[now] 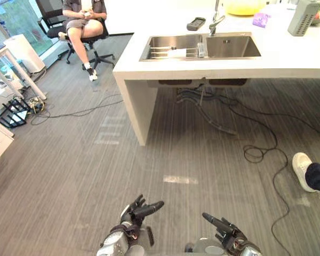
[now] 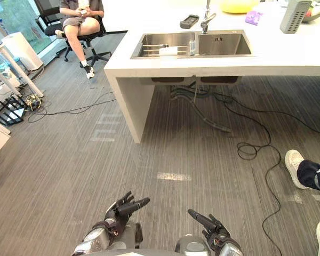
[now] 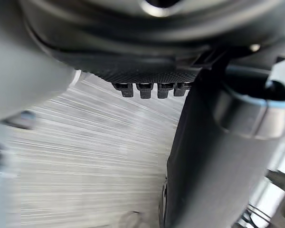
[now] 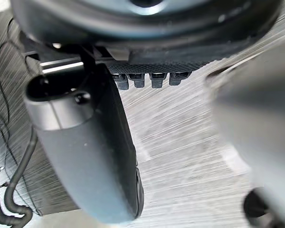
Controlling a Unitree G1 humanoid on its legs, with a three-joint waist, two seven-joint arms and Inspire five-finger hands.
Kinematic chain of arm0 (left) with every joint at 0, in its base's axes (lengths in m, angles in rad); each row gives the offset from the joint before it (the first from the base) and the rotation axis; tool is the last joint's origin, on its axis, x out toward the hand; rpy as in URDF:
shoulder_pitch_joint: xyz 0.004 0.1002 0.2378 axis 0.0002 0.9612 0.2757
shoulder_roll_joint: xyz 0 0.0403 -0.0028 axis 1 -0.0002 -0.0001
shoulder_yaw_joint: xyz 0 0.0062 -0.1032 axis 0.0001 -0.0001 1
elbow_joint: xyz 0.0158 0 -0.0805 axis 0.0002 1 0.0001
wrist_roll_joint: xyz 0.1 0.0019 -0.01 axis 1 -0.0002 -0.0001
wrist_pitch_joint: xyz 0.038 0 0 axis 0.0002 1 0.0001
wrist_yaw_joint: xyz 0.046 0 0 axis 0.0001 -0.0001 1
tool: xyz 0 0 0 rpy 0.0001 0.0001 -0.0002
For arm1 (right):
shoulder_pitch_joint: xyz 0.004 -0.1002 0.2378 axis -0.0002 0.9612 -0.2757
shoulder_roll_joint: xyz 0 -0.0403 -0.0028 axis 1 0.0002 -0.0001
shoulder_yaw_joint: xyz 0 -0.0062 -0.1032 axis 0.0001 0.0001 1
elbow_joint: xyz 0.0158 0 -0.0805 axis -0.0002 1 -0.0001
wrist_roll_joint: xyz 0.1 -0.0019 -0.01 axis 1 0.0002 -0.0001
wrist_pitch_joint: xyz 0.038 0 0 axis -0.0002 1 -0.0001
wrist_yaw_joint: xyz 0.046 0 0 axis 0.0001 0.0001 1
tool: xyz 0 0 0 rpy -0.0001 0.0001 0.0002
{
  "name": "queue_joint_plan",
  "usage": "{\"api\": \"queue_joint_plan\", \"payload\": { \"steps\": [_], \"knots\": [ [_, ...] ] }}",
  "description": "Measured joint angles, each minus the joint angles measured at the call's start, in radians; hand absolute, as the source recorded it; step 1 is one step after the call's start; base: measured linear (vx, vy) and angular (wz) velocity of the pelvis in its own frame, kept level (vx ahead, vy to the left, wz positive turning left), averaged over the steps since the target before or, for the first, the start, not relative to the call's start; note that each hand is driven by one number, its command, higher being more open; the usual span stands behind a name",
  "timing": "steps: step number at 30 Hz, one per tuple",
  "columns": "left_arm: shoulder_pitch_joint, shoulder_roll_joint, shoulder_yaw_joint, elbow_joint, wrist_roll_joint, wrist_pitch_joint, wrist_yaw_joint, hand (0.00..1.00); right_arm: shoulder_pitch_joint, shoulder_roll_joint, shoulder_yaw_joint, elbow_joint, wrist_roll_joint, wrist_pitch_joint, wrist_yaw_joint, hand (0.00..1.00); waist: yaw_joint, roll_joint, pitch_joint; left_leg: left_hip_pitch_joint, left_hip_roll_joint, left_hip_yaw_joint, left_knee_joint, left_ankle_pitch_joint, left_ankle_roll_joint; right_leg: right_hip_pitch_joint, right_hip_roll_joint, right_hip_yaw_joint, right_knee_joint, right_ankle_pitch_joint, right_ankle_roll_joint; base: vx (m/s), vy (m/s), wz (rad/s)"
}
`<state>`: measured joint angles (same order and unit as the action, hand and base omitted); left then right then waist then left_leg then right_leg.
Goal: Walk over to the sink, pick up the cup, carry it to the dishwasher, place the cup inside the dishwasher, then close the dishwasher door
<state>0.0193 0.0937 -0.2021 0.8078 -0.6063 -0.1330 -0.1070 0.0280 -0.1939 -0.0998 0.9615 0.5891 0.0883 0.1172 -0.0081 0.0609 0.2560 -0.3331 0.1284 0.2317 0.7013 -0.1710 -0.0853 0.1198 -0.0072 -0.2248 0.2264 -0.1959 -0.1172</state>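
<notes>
Grey plank floor takes most of the view, and it lies open between the robot and the white worktop ahead. That worktop is bare underneath, so the drain hoses hang free below the sink. From them black cables run out over the floor on the right side of the path. I judge they are the main thing to avoid when stepping closer.

Far left, a person sits on an office chair, well apart from the route. Another person's shoe rests on the floor at the right, near the cables.

The sink has two basins with a tap behind the divider. The cup is, I think, the small white thing lying on the wire rack in the left basin; it is too small to be sure. It is well apart from both hands, so the task is at its first step, the walk.

Both hands hang low in front of the body, which suits walking because nothing is in reach. On the left hand the fingers are loosely bent and spread, holding nothing. The right hand has its fingers nearly straight, also empty.
</notes>
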Motion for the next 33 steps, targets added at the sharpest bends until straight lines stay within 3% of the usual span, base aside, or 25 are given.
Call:
{"api": "queue_joint_plan", "payload": {
  "steps": [1, 2, 3, 5, 6, 7, 8, 10, 11, 13, 14, 16, 17, 18, 19, 21, 22, 23, 24, 26, 27, 28, 29, 31, 33],
  "knots": [
    [0.001, 0.0, 0.003, -0.017, 0.001, -0.016, 0.008, 1.0, -0.009, 0.003, 0.0, -0.001, 0.002, 0.0, -0.001, 1.0, 0.001, -0.01, 0.006, 0.001, -0.021, 0.004, -0.122, 0.015, 0.001, 0.01, -0.006, 0.012, -0.009, -0.003, 0.007, 0.51, -0.007, -0.61],
    [0.002, 0.0, 0.004, -0.062, 0.006, -0.045, 0.029, 1.0, -0.02, 0.012, -0.005, -0.007, 0.007, 0.0, -0.003, 1.0, 0.003, -0.025, 0.019, 0.011, -0.057, 0.005, -0.357, 0.079, -0.003, 0.039, -0.015, 0.031, -0.027, -0.014, 0.027, 0.49, 0.024, -0.44],
    [0.002, 0.0, 0.004, -0.126, 0.013, -0.071, 0.049, 1.0, -0.018, 0.015, -0.015, -0.012, 0.01, -0.001, -0.002, 1.0, 0.004, -0.02, 0.03, 0.027, -0.073, 0.007, -0.542, 0.147, -0.006, 0.081, -0.009, 0.039, -0.051, -0.028, 0.051, 0.58, 0.065, -0.34],
    [0.001, 0.0, 0.004, -0.207, 0.021, -0.112, 0.07, 1.0, -0.005, 0.015, -0.03, -0.006, 0.019, 0.0, 0.003, 1.0, 0.002, -0.016, 0.042, 0.028, -0.073, 0.027, -0.605, 0.177, 0.01, 0.134, 0.003, 0.045, -0.055, -0.067, 0.096, 0.55, 0.147, -0.11],
    [0.006, -0.001, 0.004, -0.292, 0.021, -0.141, 0.082, 1.0, 0.033, 0.01, -0.055, -0.006, 0.02, 0.001, 0.009, 1.0, 0.009, 0.01, 0.037, 0.055, -0.063, 0.03, -0.602, 0.181, 0.03, 0.183, 0.023, 0.051, -0.031, -0.122, 0.115, 0.63, 0.241, -0.27],
    [-0.003, 0.01, 0.032, -0.415, 0.038, -0.157, 0.115, 1.0, 0.052, 0.009, -0.072, 0.008, 0.02, 0.005, 0.012, 1.0, 0.021, -0.002, 0.041, 0.056, -0.07, 0.029, -0.541, 0.327, 0.116, 0.212, 0.006, 0.062, 0.005, -0.189, 0.122, 0.42, 0.169, -0.28],
    [-0.006, 0.011, 0.041, -0.44, 0.039, -0.159, 0.121, 1.0, 0.054, 0.009, -0.073, 0.01, 0.02, 0.007, 0.012, 1.0, 0.021, -0.007, 0.04, 0.049, -0.077, 0.03, -0.522, 0.328, 0.117, 0.215, -0.004, 0.061, 0.008, -0.195, 0.121, 0.57, 0.242, -0.24],
    [-0.034, 0.008, 0.1, -0.629, 0.064, -0.194, 0.171, 1.0, 0.059, 0.005, -0.115, 0.028, 0.02, 0.014, 0.015, 1.0, 0.017, -0.008, 0.04, 0.006, -0.113, 0.043, -0.396, 0.27, 0.173, 0.232, -0.056, 0.06, 0.018, -0.196, 0.119, 0.44, 0.208, 0.01],
    [-0.039, 0.009, 0.113, -0.674, 0.073, -0.203, 0.18, 1.0, 0.059, 0.005, -0.123, 0.037, 0.02, 0.02, 0.015, 1.0, 0.018, -0.006, 0.039, 0.0, -0.117, 0.049, -0.368, 0.248, 0.181, 0.234, -0.066, 0.06, 0.027, -0.193, 0.118, 0.43, 0.189, 0.04],
    [-0.046, 0.012, 0.139, -0.832, 0.11, -0.233, 0.231, 1.0, 0.07, 0.007, -0.158, 0.084, 0.019, 0.042, 0.014, 1.0, 0.024, 0.0, 0.018, 0.007, -0.139, 0.054, -0.313, 0.174, 0.195, 0.192, -0.102, 0.064, 0.175, -0.157, 0.141, 0.45, 0.163, 0.12],
    [-0.045, 0.012, 0.14, -0.863, 0.121, -0.239, 0.242, 1.0, 0.076, 0.009, -0.167, 0.095, 0.019, 0.043, 0.014, 1.0, 0.025, 0.0, 0.009, 0.016, -0.148, 0.054, -0.32, 0.168, 0.196, 0.161, -0.116, 0.066, 0.244, -0.139, 0.164, 0.41, 0.129, 0.1],
    [-0.045, 0.019, 0.144, -0.976, 0.148, -0.251, 0.292, 1.0, 0.084, 0.018, -0.179, 0.119, 0.013, 0.043, 0.01, 1.0, 0.034, -0.013, -0.006, 0.102, -0.186, 0.062, -0.403, 0.152, 0.204, 0.025, -0.189, 0.09, 0.54, 0.028, 0.381, 0.4, 0.112, -0.06],
    [-0.046, 0.023, 0.146, -0.997, 0.163, -0.251, 0.311, 1.0, 0.085, 0.023, -0.181, 0.122, 0.013, 0.042, 0.006, 1.0, 0.033, -0.017, -0.008, 0.132, -0.194, 0.061, -0.434, 0.149, 0.205, -0.006, -0.207, 0.091, 0.608, 0.077, 0.387, 0.36, 0.078, -0.2],
    [-0.047, 0.034, 0.155, -1.027, 0.181, -0.251, 0.343, 1.0, 0.084, 0.036, -0.203, 0.122, 0.007, 0.032, -0.003, 1.0, 0.032, -0.024, -0.012, 0.199, -0.208, 0.062, -0.49, 0.15, 0.202, -0.07, -0.247, 0.07, 0.737, 0.058, 0.357, 0.32, 0.052, -0.26],
    [-0.047, 0.041, 0.158, -1.041, 0.197, -0.252, 0.384, 1.0, 0.083, 0.036, -0.234, 0.119, 0.008, 0.031, -0.01, 1.0, 0.023, -0.023, -0.013, 0.268, -0.216, 0.051, -0.541, 0.149, 0.196, -0.122, -0.286, 0.013, 0.809, 0.006, 0.28, 0.3, 0.035, -0.21],
    [-0.057, 0.043, 0.155, -1.044, 0.206, -0.262, 0.422, 1.0, 0.085, 0.04, -0.262, 0.117, 0.009, 0.032, -0.011, 1.0, 0.009, -0.009, -0.022, 0.348, -0.216, -0.026, -0.599, 0.144, 0.184, -0.212, -0.311, -0.07, 0.794, -0.075, 0.185, 0.28, -0.02, -0.05],
    [-0.064, 0.044, 0.152, -1.043, 0.206, -0.269, 0.432, 1.0, 0.087, 0.045, -0.266, 0.117, 0.009, 0.034, -0.01, 1.0, 0.006, -0.005, -0.024, 0.366, -0.212, -0.058, -0.609, 0.141, 0.179, -0.25, -0.308, -0.085, 0.756, -0.095, 0.159, 0.27, -0.071, 0.15],
    [-0.082, 0.047, 0.148, -1.042, 0.207, -0.287, 0.444, 1.0, 0.097, 0.065, -0.28, 0.112, 0.025, 0.035, -0.008, 1.0, -0.007, 0.001, -0.027, 0.387, -0.191, -0.099, -0.612, 0.128, 0.161, -0.308, -0.294, -0.106, 0.615, -0.105, 0.15, 0.28, -0.171, 0.58],
    [-0.103, 0.059, 0.138, -1.033, 0.214, -0.311, 0.449, 1.0, 0.109, 0.083, -0.314, 0.107, 0.047, 0.031, -0.001, 1.0, -0.033, 0.0, -0.029, 0.398, -0.176, -0.143, -0.607, 0.113, 0.144, -0.342, -0.285, -0.093, 0.435, -0.086, 0.172, 0.43, -0.295, 1.13],
    [-0.147, 0.091, 0.101, -0.996, 0.214, -0.333, 0.436, 1.0, 0.134, 0.089, -0.352, 0.111, 0.049, 0.032, 0.006, 1.0, -0.052, -0.018, -0.036, 0.419, -0.166, -0.211, -0.582, 0.082, 0.114, -0.362, -0.284, -0.025, 0.227, -0.005, 0.19, 0.36, -0.3, 1.18],
    [-0.156, 0.111, 0.09, -0.988, 0.211, -0.334, 0.427, 1.0, 0.153, 0.094, -0.357, 0.113, 0.048, 0.033, 0.008, 1.0, -0.056, -0.035, -0.046, 0.422, -0.168, -0.239, -0.548, 0.051, 0.094, -0.357, -0.286, 0.009, 0.157, 0.064, 0.182, 0.35, -0.342, 0.99],
    [-0.159, 0.138, 0.088, -0.988, 0.195, -0.346, 0.41, 1.0, 0.18, 0.115, -0.358, 0.121, 0.046, 0.034, 0.014, 1.0, -0.056, -0.084, -0.067, 0.422, -0.183, -0.275, -0.498, 0.01, 0.058, -0.345, -0.292, 0.052, 0.134, 0.236, 0.21, 0.36, -0.389, 0.88],
    [-0.155, 0.121, 0.089, -0.978, 0.189, -0.359, 0.404, 1.0, 0.178, 0.112, -0.362, 0.138, 0.047, 0.036, 0.015, 1.0, -0.053, -0.066, -0.067, 0.424, -0.168, -0.29, -0.475, -0.008, 0.043, -0.347, -0.284, 0.039, 0.176, 0.205, 0.208, 0.48, -0.537, 0.74],
    [-0.176, 0.093, 0.074, -0.973, 0.149, -0.358, 0.374, 1.0, 0.176, 0.093, -0.401, 0.151, 0.034, 0.037, 0.041, 1.0, -0.047, -0.018, -0.087, 0.424, -0.078, -0.271, -0.465, -0.038, 0.018, -0.335, -0.223, -0.019, 0.22, 0.114, 0.171, 0.4, -0.422, 0.4],
    [-0.207, 0.093, 0.051, -0.972, 0.149, -0.331, 0.364, 1.0, 0.162, 0.095, -0.406, 0.153, 0.014, 0.037, 0.056, 1.0, -0.04, -0.009, -0.092, 0.451, -0.045, -0.273, -0.497, -0.037, 0.018, -0.33, -0.196, -0.034, 0.241, 0.078, 0.152, 0.24, -0.241, 0.05]
  ]
}}
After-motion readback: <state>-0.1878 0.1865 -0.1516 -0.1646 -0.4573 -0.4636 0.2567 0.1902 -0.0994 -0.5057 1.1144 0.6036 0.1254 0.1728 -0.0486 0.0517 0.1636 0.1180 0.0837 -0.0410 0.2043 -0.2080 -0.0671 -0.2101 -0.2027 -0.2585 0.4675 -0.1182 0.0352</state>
